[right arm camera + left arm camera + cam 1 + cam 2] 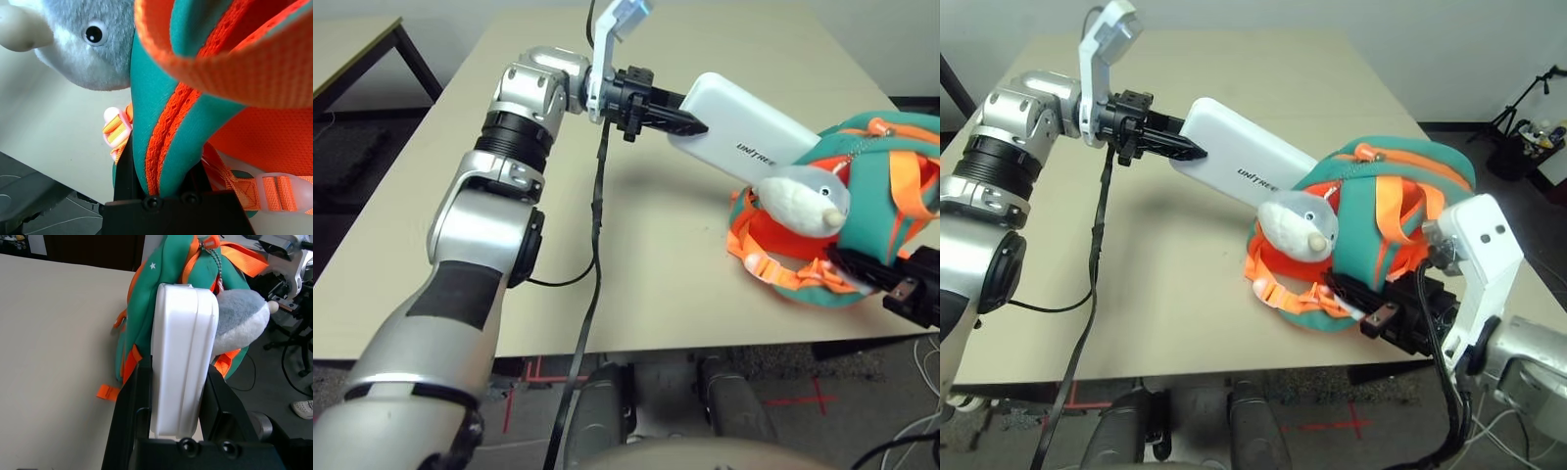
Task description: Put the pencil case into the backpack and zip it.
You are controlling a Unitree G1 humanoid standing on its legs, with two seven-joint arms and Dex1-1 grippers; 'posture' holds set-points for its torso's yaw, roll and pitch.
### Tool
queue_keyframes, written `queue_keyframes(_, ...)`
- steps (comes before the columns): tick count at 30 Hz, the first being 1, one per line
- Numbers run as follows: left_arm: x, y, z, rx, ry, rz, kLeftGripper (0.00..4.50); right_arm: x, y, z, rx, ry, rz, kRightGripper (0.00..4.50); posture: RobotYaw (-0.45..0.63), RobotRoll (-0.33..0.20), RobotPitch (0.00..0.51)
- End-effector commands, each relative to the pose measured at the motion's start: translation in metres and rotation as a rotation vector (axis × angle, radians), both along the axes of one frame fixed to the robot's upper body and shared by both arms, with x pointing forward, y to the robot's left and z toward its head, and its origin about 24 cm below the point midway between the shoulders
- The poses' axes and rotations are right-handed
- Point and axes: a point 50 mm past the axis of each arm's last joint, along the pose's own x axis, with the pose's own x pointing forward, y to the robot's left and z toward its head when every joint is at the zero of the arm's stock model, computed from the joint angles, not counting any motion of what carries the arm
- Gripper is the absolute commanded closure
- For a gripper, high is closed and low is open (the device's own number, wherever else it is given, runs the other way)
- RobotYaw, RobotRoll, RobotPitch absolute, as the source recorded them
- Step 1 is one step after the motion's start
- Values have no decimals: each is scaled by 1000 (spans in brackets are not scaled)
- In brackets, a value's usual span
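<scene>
White case [744,132] gripped by the left hand [693,125], the right hand [155,183] pinching the bag [871,196], likely to steady it for loading

The pencil case [729,117]'s four o'clock end is hidden by the backpack [867,215] and plush charm [798,201]; the left eye view crops the backpack at three o'clock.

Table [1175,313]: pale top, straight edges. Floor [1307,397]: dark grey, red tape [1332,425] laid in a cross. Wall [1263,18]: plain, light. Second table [344,37]: pale top, dark leg. Tripod [1518,103]: black, standing near the wall. Lighting: even.
</scene>
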Motion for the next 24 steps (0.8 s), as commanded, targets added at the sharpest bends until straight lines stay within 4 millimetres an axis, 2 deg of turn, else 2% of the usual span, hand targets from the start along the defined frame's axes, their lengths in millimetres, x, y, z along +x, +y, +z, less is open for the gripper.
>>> queue_keyframes(1, -2, -9, 5, 0, -23, -37, 3168, -2, 5, -5, 1, 22, 41, 4307, -310, 0, 119)
queue_keyframes(6, -3, -5, 9, 1, -41, -35, 3169, 1, 5, -5, 1, 18, 57, 4307, -291, 0, 120)
queue_keyframes(11, -6, 21, 32, -15, -93, 32, 3169, 7, 3, -3, -5, 16, 84, 4307, -251, 0, 133)
queue_keyframes(16, -13, 39, 40, -15, -103, 59, 3170, 11, 1, -1, -9, 19, 104, 4307, -219, 0, 142)
queue_keyframes(24, -23, 41, 36, -29, -78, 28, 3170, 19, -2, 3, -22, 24, 137, 4307, -204, 0, 142)
